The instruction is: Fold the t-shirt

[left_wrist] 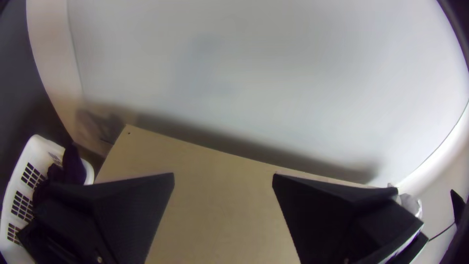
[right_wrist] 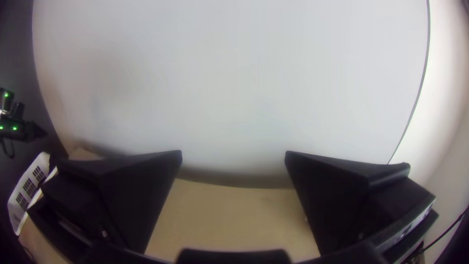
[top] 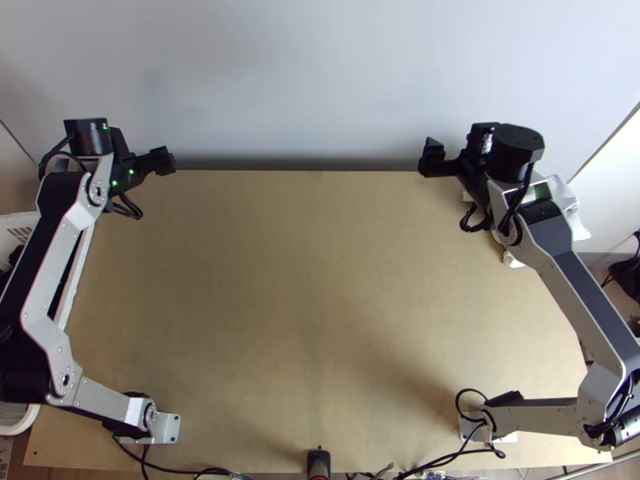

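This looks like a lab or a robotics workspace. A left arm (top: 50, 268) and a right arm (top: 588, 308) stand at the lower left and lower right of the top view, their metal base plates (top: 170, 428) set on a light wooden table (top: 312, 280). Loose black cables (top: 172, 470) run along the bottom edge, around the table's near side. A plain pale wall (top: 312, 80) crosses the top of the frame. A white plastic basket (left_wrist: 17, 195) holding dark cloth (left_wrist: 73, 168), at the lower left of the left wrist view, adds a household touch.
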Controlling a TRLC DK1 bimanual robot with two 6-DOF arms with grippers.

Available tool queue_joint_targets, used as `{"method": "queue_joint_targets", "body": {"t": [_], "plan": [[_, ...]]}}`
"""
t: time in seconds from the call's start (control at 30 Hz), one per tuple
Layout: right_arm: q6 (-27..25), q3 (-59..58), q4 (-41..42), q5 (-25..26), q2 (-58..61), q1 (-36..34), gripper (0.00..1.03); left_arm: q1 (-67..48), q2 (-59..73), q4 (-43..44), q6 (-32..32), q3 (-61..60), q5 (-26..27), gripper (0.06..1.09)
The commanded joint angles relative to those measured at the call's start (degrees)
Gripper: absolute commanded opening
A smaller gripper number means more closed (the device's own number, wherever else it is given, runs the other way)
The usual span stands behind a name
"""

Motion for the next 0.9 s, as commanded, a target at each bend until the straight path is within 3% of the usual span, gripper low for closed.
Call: {"method": "queue_joint_targets", "body": {"t": [0.0, 0.53, 0.87], "plan": [[-0.2, -3.5, -0.1, 0.5, -0.7, 1.7, 0.98, 5.3, 5.2, -0.8, 2.2, 1.8, -0.5, 1.03], [-0.2, -4.1, -0.2, 1.1, 1.3, 8.2, 0.98, 22.2, 14.7, 0.6, 8.2, 3.2, -0.5, 1.03], [-0.5, -4.0, -2.3, 1.4, 1.6, 10.4, 0.98, 28.2, 25.2, 3.4, 8.5, 9.1, -0.5, 1.03]]}}
